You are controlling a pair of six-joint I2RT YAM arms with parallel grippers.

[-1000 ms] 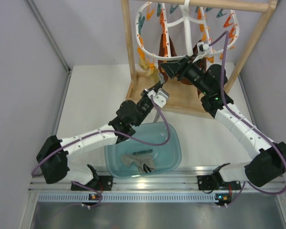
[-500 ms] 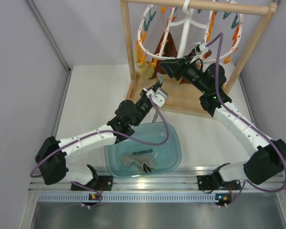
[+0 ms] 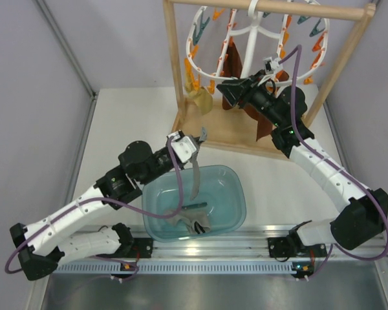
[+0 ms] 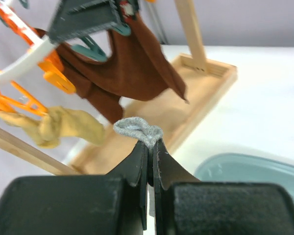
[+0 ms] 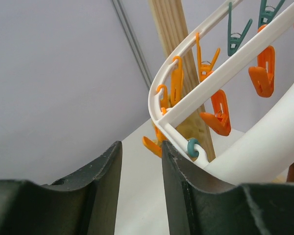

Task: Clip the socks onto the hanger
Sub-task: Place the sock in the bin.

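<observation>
The white counter (image 3: pixel 116 123) carries a wooden rack (image 3: pixel 176 64) at the far side. From the rack's top bar hangs the hanger (image 3: pixel 248 48), a white ring with dangling clips. A teal basin (image 3: pixel 236 194) sits at the near middle of the counter.

The left claw (image 3: pixel 202 135) is raised above the basin's far rim. Its fingers are pressed together on the top edge of a grey sock (image 3: pixel 195 174), which hangs down into the basin. The right claw (image 3: pixel 225 90) is up at the hanger's near-left rim, with its fingers a narrow gap apart and nothing between them.

Long brown socks (image 3: pixel 229 61) hang inside the ring. A mustard sock (image 3: pixel 199 98) dangles from a clip on the hanger's left side. A second grey sock (image 3: pixel 189 221) lies crumpled in the basin. Orange clips (image 5: pixel 218 110) hang just beyond the right fingers.
</observation>
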